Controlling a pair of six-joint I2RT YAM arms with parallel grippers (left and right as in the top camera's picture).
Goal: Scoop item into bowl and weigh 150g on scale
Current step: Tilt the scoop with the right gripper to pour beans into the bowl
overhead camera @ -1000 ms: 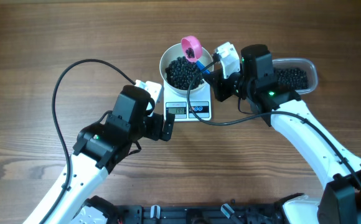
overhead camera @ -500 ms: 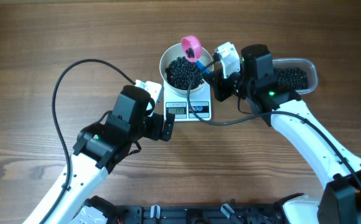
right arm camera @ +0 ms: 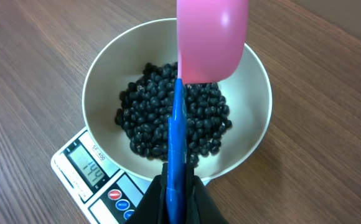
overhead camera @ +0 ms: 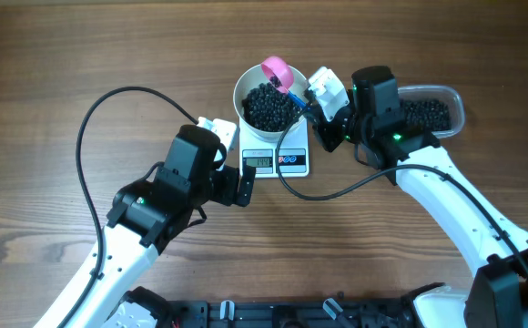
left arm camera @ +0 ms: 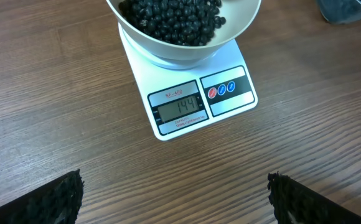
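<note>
The white bowl (overhead camera: 241,91) stands on the small white scale (overhead camera: 278,162), and the black beans (overhead camera: 266,107) lie heaped in it. The scale's display (left arm camera: 179,106) reads 144. My right gripper (right arm camera: 178,180) is shut on the blue handle (right arm camera: 177,137) of a pink scoop (right arm camera: 210,37). The scoop's head hangs over the bowl's far side (overhead camera: 277,71), and I see a few beans in it. My left gripper (left arm camera: 174,196) hovers open over bare table in front of the scale, with nothing between its fingers (left arm camera: 62,199).
A clear plastic tub (overhead camera: 458,100) holding more black beans sits to the right of the scale, partly under the right arm. A black cable (overhead camera: 300,187) loops from the right wrist across the table in front of the scale.
The right wrist has rolled, turning the pink scoop over the bowl. Its cable has swung lower in front of the scale. The left arm has not moved.
</note>
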